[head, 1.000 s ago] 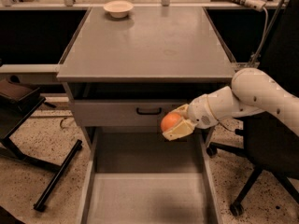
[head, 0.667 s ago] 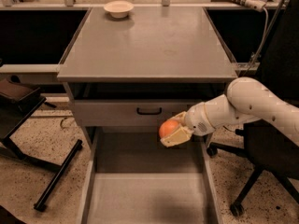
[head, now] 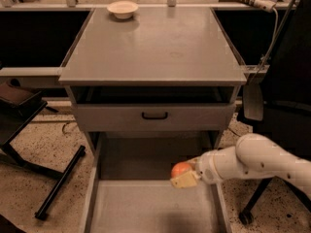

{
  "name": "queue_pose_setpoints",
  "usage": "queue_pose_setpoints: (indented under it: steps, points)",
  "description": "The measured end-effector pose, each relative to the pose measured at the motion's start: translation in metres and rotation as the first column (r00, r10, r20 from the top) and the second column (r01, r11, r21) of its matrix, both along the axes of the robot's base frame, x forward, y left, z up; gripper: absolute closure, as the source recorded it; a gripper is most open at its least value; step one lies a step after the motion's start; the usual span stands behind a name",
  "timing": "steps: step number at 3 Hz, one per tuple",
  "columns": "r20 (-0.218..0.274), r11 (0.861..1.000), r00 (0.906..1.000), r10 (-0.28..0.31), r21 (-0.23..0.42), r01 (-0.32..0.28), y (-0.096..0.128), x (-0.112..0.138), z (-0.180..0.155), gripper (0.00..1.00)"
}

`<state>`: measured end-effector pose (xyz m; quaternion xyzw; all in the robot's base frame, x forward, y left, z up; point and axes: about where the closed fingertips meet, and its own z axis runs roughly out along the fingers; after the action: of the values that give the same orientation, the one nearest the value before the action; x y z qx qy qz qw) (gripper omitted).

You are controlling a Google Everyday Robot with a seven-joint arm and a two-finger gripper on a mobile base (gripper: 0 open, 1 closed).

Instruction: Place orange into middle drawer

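Observation:
The orange (head: 180,169) is small, round and bright, held in my gripper (head: 183,175) at the end of the white arm that reaches in from the right. The gripper is shut on it, with a tan finger pad (head: 184,180) below the fruit. The orange hangs over the right part of the middle drawer (head: 121,208), a wide gray tray pulled out at the bottom of the cabinet. It is a little above the drawer's flat floor, not touching it.
A closed gray drawer front with a black handle (head: 154,115) sits above the open tray. A white bowl (head: 122,8) stands at the back left of the cabinet top (head: 155,47). Black chair legs (head: 58,183) lie left; a dark chair stands right.
My gripper has moved down and a little toward the camera with the orange, from the level of the handled drawer front to just above the open drawer's floor.

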<state>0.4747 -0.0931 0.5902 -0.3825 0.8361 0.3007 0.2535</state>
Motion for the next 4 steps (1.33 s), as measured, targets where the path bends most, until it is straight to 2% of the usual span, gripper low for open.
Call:
queue_pose_setpoints:
  steps: [1, 2, 3, 4]
  points:
    - [-0.074, 0.989, 0.989, -0.128, 0.067, 0.133, 0.011, -0.016, -0.068, 1.0]
    - [-0.074, 0.989, 0.989, -0.128, 0.067, 0.133, 0.011, -0.016, -0.068, 1.0]
    - [-0.051, 0.988, 0.9877, -0.148, 0.041, 0.15, 0.016, -0.016, -0.081, 1.0]
    - [-0.058, 0.977, 0.9757, -0.211, -0.009, 0.211, 0.03, -0.017, -0.112, 1.0]
